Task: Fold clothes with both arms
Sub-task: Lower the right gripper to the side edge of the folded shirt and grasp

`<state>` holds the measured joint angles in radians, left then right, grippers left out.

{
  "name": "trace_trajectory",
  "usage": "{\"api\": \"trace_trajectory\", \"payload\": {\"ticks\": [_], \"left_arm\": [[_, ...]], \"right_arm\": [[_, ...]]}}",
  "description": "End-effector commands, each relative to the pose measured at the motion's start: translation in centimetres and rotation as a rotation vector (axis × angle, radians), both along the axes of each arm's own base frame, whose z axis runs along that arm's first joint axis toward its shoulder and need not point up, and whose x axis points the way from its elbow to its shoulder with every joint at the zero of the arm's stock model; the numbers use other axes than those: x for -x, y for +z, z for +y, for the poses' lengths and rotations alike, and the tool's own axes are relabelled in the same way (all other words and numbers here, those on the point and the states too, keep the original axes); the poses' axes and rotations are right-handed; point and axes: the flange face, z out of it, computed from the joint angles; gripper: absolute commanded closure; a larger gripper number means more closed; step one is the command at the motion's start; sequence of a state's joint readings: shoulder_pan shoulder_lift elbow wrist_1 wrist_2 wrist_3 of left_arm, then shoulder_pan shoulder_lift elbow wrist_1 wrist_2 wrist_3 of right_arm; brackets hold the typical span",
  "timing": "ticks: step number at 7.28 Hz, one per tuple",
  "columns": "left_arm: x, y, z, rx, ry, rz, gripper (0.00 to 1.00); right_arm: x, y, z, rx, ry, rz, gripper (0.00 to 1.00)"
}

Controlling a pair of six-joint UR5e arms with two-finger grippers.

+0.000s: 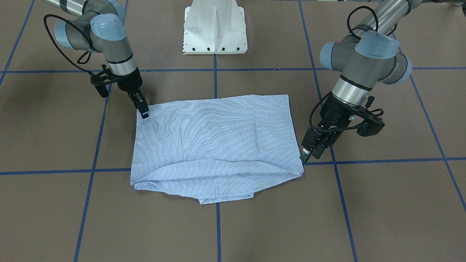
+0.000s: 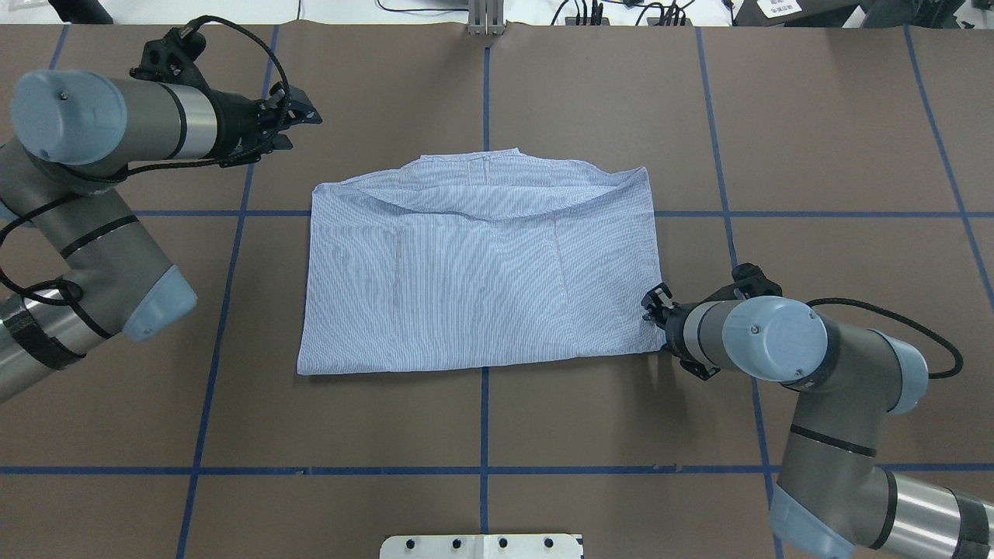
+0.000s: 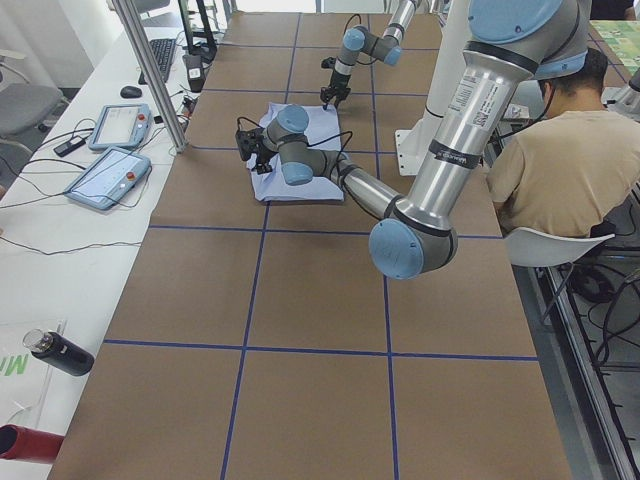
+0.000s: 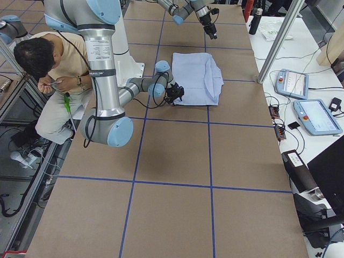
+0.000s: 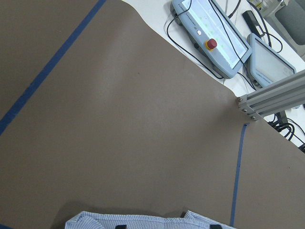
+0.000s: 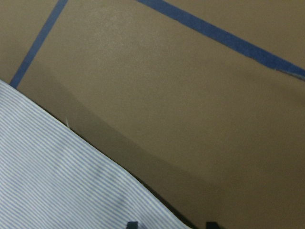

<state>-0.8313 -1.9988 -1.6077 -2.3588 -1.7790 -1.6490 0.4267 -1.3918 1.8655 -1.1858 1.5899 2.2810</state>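
As shirt [image 2: 481, 279] lies flat, left end effector [image 2: 303, 130] and right end effector [image 2: 651, 307] gape empty.

I have open brown table [image 2: 497, 419] all around the flat shirt [image 2: 481, 287]; white pedestal [image 2: 481, 546] near; metal post [image 2: 486, 19] at the far edge.

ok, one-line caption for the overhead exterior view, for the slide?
Folded striped shirt flat on the table; right gripper at its near right corner, left gripper raised off its far left corner.

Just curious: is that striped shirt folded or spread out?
Folded: the shirt lies as a compact rectangle, no sleeves showing, with layered edges along one side.
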Motion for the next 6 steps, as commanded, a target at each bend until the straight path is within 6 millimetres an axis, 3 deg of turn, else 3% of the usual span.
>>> {"api": "trace_trajectory", "payload": {"ticks": [1, 4, 5, 6], "left_arm": [[0.1, -0.2, 0.1, -0.002, 0.000, 0.002, 0.34], [0.1, -0.5, 0.1, -0.004, 0.001, 0.007, 0.35], [0.3, -1.6, 0.4, -0.016, 0.001, 0.026, 0.35], [1.0, -3.2, 1.1, -0.034, 0.005, 0.054, 0.35]], "right_arm": [[-0.2, -0.4, 0.0, -0.003, 0.004, -0.007, 1.00], [-1.0, -1.4, 0.3, -0.017, 0.009, -0.026, 1.00], [-1.5, -2.4, 0.6, -0.020, 0.005, -0.047, 1.00], [-3.4, -3.7, 3.6, -0.016, -0.050, -0.082, 1.00]]}}
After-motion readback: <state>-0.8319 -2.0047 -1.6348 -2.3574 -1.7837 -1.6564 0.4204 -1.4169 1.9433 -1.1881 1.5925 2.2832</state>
